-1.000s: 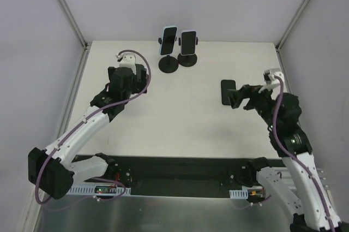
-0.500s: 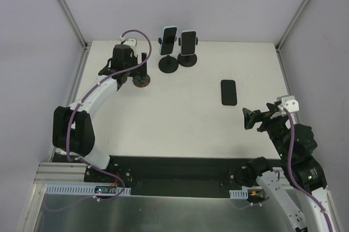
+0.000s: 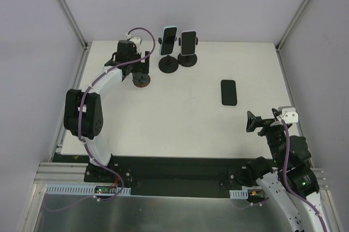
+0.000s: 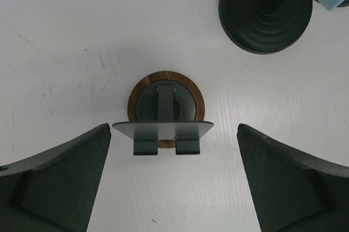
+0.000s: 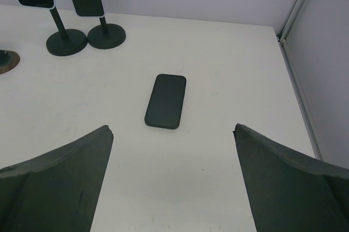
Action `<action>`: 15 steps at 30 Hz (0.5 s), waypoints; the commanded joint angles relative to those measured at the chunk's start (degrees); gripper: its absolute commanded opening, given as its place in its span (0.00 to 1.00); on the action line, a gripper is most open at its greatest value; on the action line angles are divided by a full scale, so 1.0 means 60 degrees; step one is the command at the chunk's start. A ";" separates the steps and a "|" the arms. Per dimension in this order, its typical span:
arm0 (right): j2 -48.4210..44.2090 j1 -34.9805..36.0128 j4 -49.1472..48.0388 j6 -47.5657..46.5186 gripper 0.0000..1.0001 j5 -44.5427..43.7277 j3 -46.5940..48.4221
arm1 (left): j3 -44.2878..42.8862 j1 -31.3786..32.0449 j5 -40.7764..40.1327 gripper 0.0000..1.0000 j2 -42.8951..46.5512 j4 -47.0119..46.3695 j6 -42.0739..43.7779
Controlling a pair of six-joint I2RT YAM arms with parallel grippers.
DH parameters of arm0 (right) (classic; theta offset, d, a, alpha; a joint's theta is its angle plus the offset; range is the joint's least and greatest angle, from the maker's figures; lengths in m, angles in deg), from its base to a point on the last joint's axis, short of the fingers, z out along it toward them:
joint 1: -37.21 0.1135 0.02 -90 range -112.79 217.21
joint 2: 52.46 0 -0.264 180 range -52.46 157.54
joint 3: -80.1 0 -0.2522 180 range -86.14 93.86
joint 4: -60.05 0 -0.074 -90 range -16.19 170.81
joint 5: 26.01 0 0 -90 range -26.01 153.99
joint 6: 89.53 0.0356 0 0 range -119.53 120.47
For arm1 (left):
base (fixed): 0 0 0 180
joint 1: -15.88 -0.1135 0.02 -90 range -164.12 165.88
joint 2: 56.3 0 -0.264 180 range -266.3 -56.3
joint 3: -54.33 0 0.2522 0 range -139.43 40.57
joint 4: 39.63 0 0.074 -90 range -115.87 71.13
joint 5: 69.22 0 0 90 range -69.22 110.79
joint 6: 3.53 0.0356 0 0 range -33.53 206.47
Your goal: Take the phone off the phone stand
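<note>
Hanging open at the near-right corner, the right gripper (image 3: 252, 122) holds nothing; one phone (image 3: 228, 91) lies flat by the right edge. Beyond, the left gripper (image 4: 173, 129), spread wide, straddles an empty stand (image 4: 192, 94). Two mounted phones (image 3: 169, 40) at the far edge probably come next; how they are held is indistinct.

Right end effector (image 3: 252, 122) withdrawn from phone (image 3: 228, 91) (well apart), left end effector (image 4: 173, 184) moved over stand (image 4: 165, 113)
</note>
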 commanded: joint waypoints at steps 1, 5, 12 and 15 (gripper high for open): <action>-0.0079 0.0047 -0.0699 -0.0050 0.96 0.0031 -0.0087 | -0.0553 -0.0028 -0.0055 0.99 -0.0361 -0.0180 0.0238; -0.0152 0.0047 -0.0728 -0.0036 0.96 0.0017 -0.0131 | -0.0670 -0.0043 -0.0114 0.97 -0.0640 -0.0166 0.0282; -0.0138 0.0047 -0.0802 -0.0021 0.96 0.0119 -0.0190 | -0.0597 -0.0072 -0.0158 0.77 -0.0728 -0.0239 0.0472; -0.0093 0.0062 -0.0802 -0.0006 0.96 0.0207 -0.0190 | -0.0539 -0.0116 -0.0158 0.64 -0.0743 -0.0268 0.0385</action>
